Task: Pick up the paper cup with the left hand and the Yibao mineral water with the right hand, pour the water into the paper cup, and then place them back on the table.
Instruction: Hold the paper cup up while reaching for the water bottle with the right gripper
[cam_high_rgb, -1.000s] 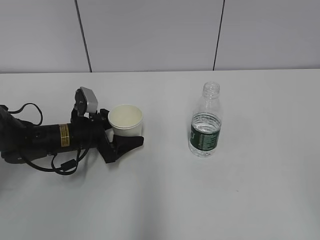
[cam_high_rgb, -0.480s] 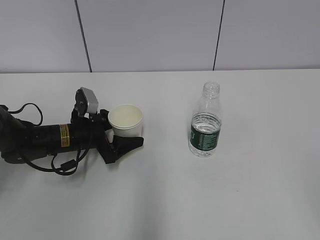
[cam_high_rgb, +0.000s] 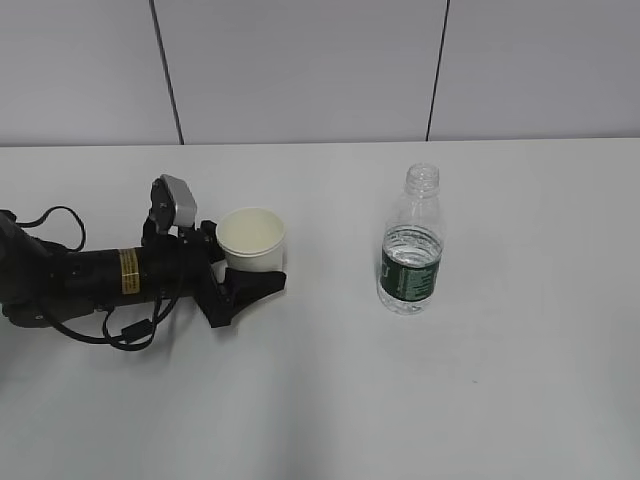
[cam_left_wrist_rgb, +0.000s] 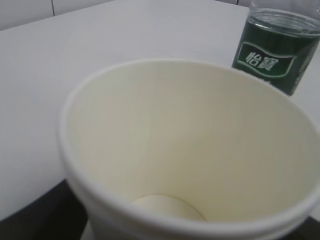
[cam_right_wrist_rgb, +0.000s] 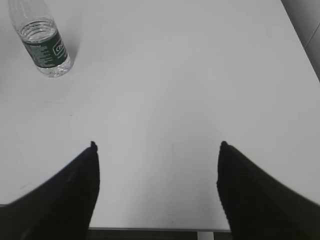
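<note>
White table (cam_high_rgb: 520, 400): cup (cam_high_rgb: 251, 240) sits between my left gripper's (cam_high_rgb: 246, 268) jaws, grip unconfirmed, can't tell. Bottle (cam_high_rgb: 411, 245) stands untouched mid-table. Right gripper (cam_right_wrist_rgb: 157, 150) wide, empty, well off. Lift, pour, set-down all pending.

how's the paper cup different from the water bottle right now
The paper cup is short, opaque and cream-white; the Yibao mineral water is taller, clear and wears a dark green label. The cup looks empty inside, while the bottle holds water. The cup sits between the left hand's fingers; the bottle stands alone, far from the right hand. Both stand upright on the table with open tops.
</note>
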